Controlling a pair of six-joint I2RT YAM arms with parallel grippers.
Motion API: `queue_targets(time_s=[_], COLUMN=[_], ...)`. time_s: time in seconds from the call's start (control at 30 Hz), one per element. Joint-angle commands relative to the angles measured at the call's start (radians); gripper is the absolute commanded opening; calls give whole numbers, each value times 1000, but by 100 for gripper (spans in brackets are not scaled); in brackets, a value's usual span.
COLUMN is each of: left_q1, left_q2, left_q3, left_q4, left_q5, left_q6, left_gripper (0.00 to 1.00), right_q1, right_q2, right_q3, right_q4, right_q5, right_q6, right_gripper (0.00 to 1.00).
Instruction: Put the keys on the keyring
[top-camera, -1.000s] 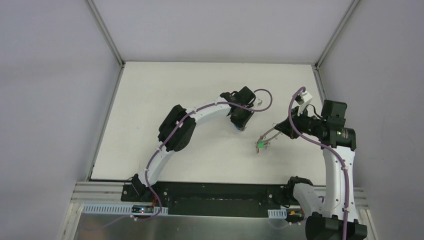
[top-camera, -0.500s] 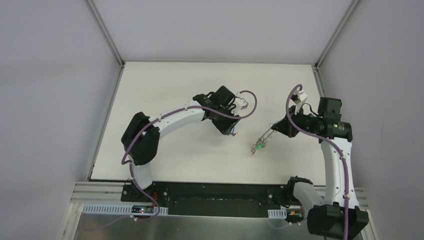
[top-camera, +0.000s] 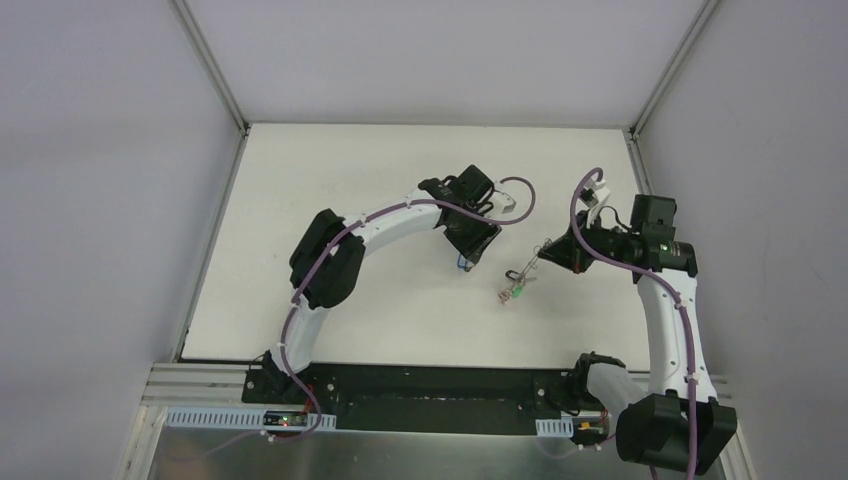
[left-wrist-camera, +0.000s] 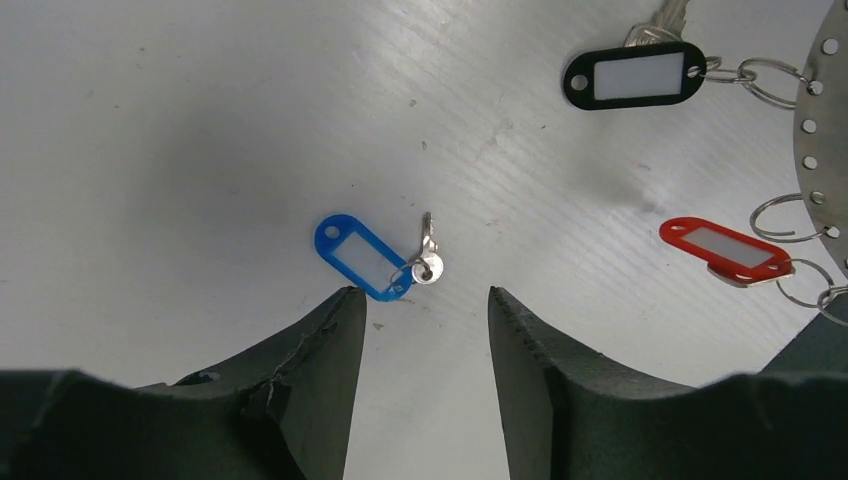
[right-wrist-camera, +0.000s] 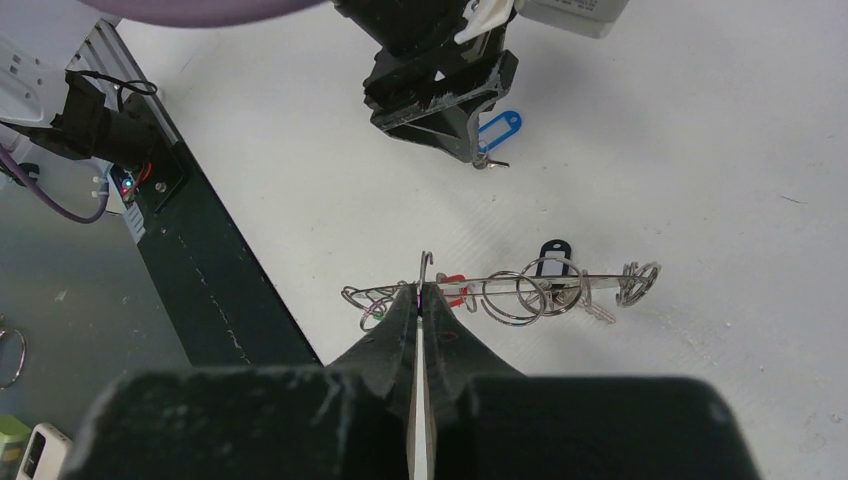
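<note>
A blue-tagged key (left-wrist-camera: 360, 255) lies loose on the white table, just ahead of the fingertips of my open, empty left gripper (left-wrist-camera: 425, 292). It also shows in the right wrist view (right-wrist-camera: 497, 130). My right gripper (right-wrist-camera: 422, 288) is shut on the keyring (right-wrist-camera: 600, 276), which I see edge-on and held above the table. A black-tagged key (right-wrist-camera: 553, 247) and a red-tagged key (right-wrist-camera: 455, 285) hang from its loops. The left wrist view shows the keyring's rim (left-wrist-camera: 828, 120), the black tag (left-wrist-camera: 635, 75) and the red tag (left-wrist-camera: 725, 250). A green tag (top-camera: 519, 293) hangs under the keyring (top-camera: 515, 283).
The black base rail (top-camera: 400, 385) runs along the table's near edge. Grey enclosure walls (top-camera: 120, 200) close in the left, right and back sides. Each arm carries a purple cable (top-camera: 525, 195).
My left arm swung left and then back right, and its gripper now hangs over the blue-tagged key. My right gripper has shifted the keyring slightly left and down.
</note>
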Motion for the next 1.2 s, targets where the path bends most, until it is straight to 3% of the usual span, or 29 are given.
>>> queue_targets(time_s=[0.0,0.5,1.17], left_q1=[7,41,43], left_q2=[12,99,94], left_q3=[34,85,10], left_q4=[-39,-60,-50], left_q5=[71,165,257], left_q6=[32,31,55], left_gripper=[49,55,47], right_q1=[5,4,2], right_q2=[-13,-16,-18], right_q3=[-5,-15,-22], right_q4=[34,26,26], right_q5=[-55,-69,-67], right_q6=[-10,-12,-12], right_gripper=[0,0,0])
